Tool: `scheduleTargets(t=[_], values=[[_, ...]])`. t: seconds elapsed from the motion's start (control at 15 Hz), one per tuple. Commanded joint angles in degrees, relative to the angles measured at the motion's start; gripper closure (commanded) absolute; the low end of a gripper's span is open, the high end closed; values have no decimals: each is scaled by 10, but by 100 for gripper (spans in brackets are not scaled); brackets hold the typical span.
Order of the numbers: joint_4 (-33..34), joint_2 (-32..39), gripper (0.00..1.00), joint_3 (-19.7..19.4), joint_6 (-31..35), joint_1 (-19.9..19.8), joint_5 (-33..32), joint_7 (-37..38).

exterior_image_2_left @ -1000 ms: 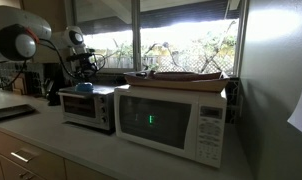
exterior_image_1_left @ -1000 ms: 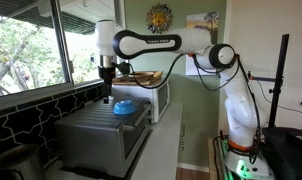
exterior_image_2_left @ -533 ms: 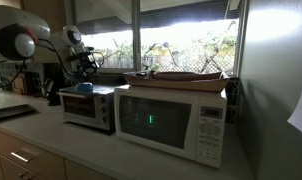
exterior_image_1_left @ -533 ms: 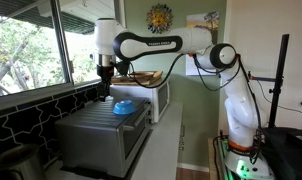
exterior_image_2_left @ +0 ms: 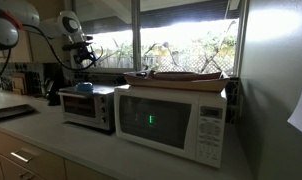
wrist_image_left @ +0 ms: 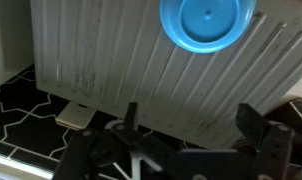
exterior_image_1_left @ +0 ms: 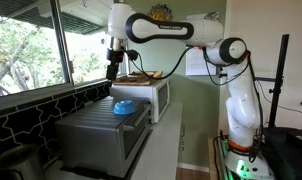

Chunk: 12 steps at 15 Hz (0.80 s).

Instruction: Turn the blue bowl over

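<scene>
The gripper [exterior_image_1_left: 114, 70] hangs empty, high over the grey toaster oven [exterior_image_1_left: 96, 135], its jaws spread wide with nothing between them. In the wrist view the two dark fingers [wrist_image_left: 253, 120] stand well apart over the ribbed oven top. The blue bowl [exterior_image_1_left: 123, 107] sits on that top, well below the jaws and a little ahead of them. In the wrist view the blue bowl [wrist_image_left: 206, 22] lies beyond the fingertips, roughly in line with the gap between them. In both exterior views it looks domed side up, mouth down on the ribs, with the white microwave [exterior_image_2_left: 171, 118] just beside the oven and off to one side of the jaws. I judge that no grasp is in hand at this moment. Whether the bowl awaits its turn or has already had it, the pictures do not settle. If the turn is yet to come, the next move calls for a shift across toward the bowl, then a descent that centres the gap over it. The jaws would then pinch low at the rim, since the smooth dome gives little to hold, before a lift and a wrist roll clear of the ribs.
</scene>
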Motion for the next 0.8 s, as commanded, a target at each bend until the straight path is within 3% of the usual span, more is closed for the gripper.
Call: scheduleTargets(t=[0.0, 0.27, 0.73], values=[[-124, -105, 0, -9, 54, -30, 82, -52], [-220, -185, 0, -28, 91, -36, 134, -116], [-349, -280, 0, -63, 139, -17, 137, -165]])
